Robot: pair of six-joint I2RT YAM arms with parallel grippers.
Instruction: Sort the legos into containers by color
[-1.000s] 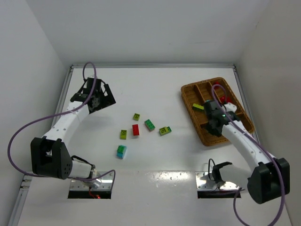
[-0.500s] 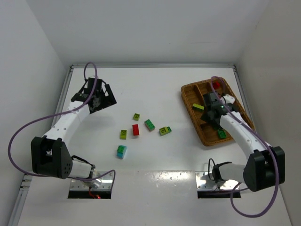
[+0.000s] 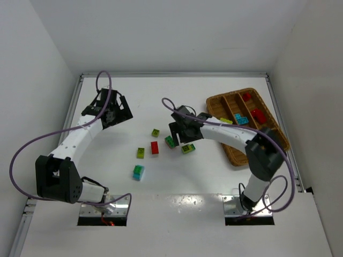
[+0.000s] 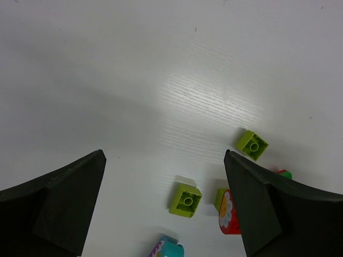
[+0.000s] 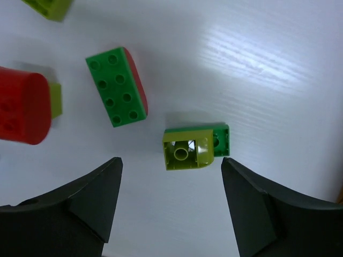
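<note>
Right end effector (image 3: pixel 181 132), open and empty, hangs over the yellow-green brick (image 5: pixel 187 149), whose long axis runs finger to finger. The open left end effector (image 4: pixel 163 160) is well apart.

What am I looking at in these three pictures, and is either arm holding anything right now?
Two robot arms are bolted at the table's near edge. The wide picture comes from a fixed camera above and behind them. The other two come from a camera on each wrist, looking down past that arm's own dark fingers. Six loose bricks lie mid-table. The tray on the right holds sorted bricks in red, cyan and yellow-green. The left fingers are open and empty, off to the left of the loose bricks. The right fingers are also open and empty, hovering above a yellow-green brick that sits between them in the right wrist view.
</note>
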